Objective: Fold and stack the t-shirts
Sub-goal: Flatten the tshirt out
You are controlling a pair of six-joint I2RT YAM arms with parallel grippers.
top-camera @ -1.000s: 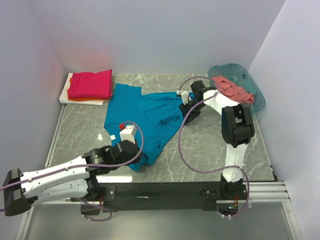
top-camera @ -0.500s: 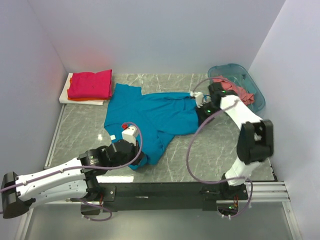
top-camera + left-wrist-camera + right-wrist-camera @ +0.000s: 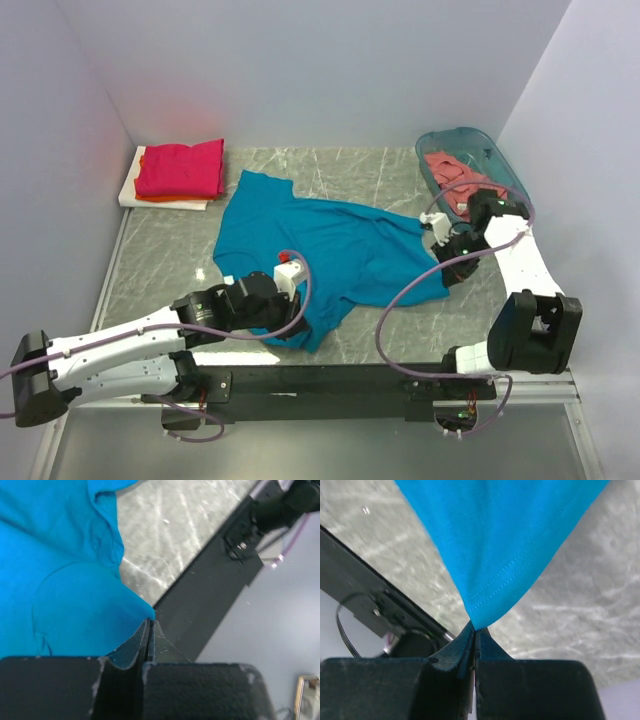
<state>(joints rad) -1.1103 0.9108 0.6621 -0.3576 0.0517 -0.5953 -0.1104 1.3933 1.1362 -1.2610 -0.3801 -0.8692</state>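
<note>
A teal-blue t-shirt point(image 3: 320, 245) lies spread and rumpled across the middle of the marble table. My left gripper point(image 3: 300, 325) is shut on its near hem corner point(image 3: 145, 612) by the front edge. My right gripper point(image 3: 445, 268) is shut on the shirt's right corner point(image 3: 482, 615), which is pulled taut toward the right. A folded magenta-red t-shirt point(image 3: 181, 167) lies on an orange one point(image 3: 170, 199) at the back left. A salmon-pink t-shirt point(image 3: 455, 175) is bunched in the basket.
The translucent teal basket point(image 3: 500, 160) stands at the back right, just behind my right arm. A flat white board point(image 3: 130, 190) lies under the folded stack at the back left. The black front rail point(image 3: 330, 380) runs along the near edge.
My right gripper has closed on the teal shirt's right corner and dragged it right and toward the near edge, stretching the shirt out. My left gripper has shifted right with its corner.
</note>
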